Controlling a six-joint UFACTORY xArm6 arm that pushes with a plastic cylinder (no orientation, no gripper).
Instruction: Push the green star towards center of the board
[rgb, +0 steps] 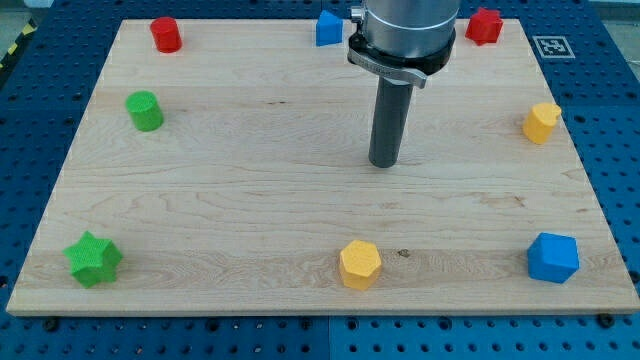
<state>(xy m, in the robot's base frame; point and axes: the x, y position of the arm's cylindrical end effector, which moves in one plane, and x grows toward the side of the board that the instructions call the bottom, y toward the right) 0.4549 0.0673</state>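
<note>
Eight blocks: they ring the bench (300, 215) in the camera view, its middle part bare but for my rod.
My tip (385, 164): resting near the board's centre, slightly toward the view's right, touching no block.
Hand: I have none, only a straight dark rod, so nothing is spread, pressed or pinching.
Green star (93, 259): at the view's bottom-left corner, well apart from my tip, close to the board's edge.
Neighbours: green cylinder (145, 110) up the left side, red cylinder (165, 34) at top left, blue block (328, 28) and red block (485, 25) along the top, yellow block (541, 122) at right, blue cube at bottom right, yellow hexagonal block (359, 264) at the bottom middle.
Doing it well: I judge I must circle round to the star's outer, bottom-left side, then push up and rightward through its middle so it does not spin off.
Risk: little room between star and edge.
Writing: none readable; a black-and-white square marker (550, 46) sits beyond the top-right corner.
</note>
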